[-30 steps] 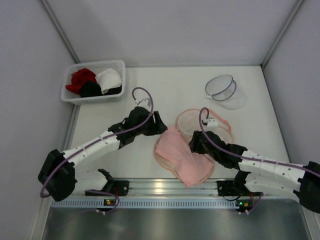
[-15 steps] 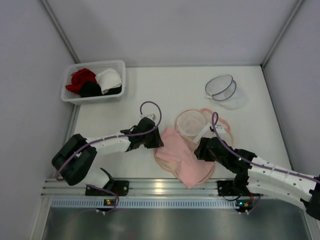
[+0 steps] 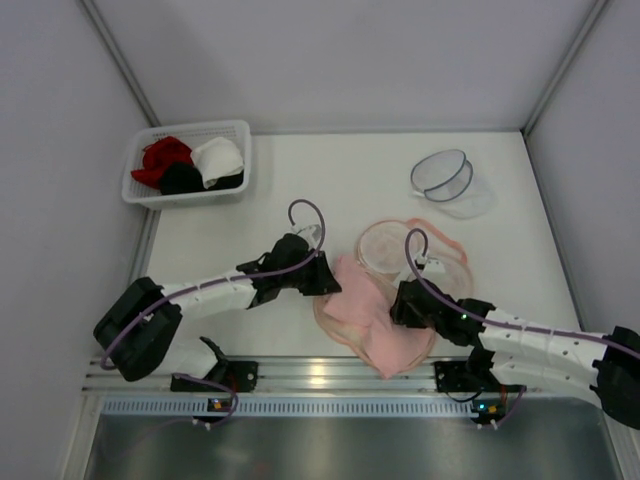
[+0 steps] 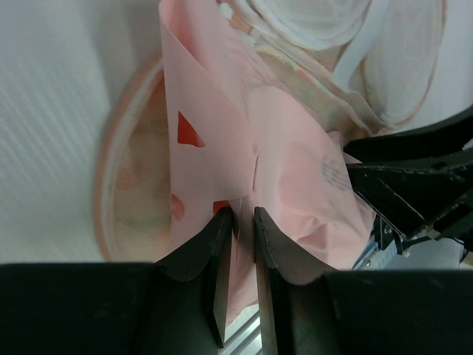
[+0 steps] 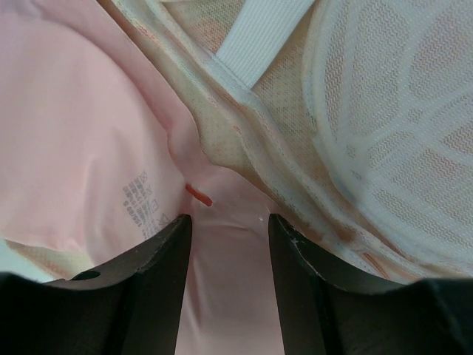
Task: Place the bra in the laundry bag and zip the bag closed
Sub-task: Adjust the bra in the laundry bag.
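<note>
The pale pink bra (image 3: 368, 312) lies crumpled over the open peach laundry bag (image 3: 446, 262), near the table's front edge. The bag's round mesh lid (image 3: 383, 246) is flipped up behind it. My left gripper (image 3: 326, 281) is at the bra's left edge. In the left wrist view this left gripper (image 4: 244, 216) is shut on a fold of the bra (image 4: 295, 170), above the bag's mesh (image 4: 129, 185). My right gripper (image 3: 402, 301) presses on the bra's right side. In the right wrist view the right gripper (image 5: 229, 225) stands open with the bra (image 5: 74, 133) lying between the fingers, beside the bag's rim (image 5: 244, 126).
A white basket (image 3: 190, 198) with red, black and white garments stands at the back left. A clear mesh bag (image 3: 445, 180) lies at the back right. Grey walls close in on three sides, and a metal rail (image 3: 320, 375) runs along the front edge.
My left gripper has dropped to the bra's left edge and closed on the fabric. My right gripper has shifted slightly over the bra. The bra and bag have slid a little to the right.
</note>
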Controlling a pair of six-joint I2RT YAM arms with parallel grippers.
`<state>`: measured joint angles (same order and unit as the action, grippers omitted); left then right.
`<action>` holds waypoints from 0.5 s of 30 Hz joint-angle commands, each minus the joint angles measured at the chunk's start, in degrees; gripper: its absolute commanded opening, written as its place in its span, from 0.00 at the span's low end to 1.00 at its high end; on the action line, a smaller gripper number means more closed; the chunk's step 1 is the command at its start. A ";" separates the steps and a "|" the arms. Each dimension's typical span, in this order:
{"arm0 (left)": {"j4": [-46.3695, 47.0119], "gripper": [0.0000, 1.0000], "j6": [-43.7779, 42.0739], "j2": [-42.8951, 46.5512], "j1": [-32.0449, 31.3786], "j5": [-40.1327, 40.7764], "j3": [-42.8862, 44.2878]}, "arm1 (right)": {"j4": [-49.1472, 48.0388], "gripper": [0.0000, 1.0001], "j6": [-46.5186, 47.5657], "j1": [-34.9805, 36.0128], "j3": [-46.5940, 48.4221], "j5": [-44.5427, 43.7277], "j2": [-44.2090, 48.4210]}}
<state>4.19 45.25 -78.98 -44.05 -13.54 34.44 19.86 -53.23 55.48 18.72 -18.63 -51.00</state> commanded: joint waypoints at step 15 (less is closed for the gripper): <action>-12.69 0.64 -8.07 0.31 -2.35 7.81 5.98 | -3.34 0.47 1.20 0.94 2.02 -5.54 -1.04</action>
<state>-3.22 41.91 -80.40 -46.26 -11.05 34.89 17.80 -52.99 55.53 18.79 -22.46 -53.17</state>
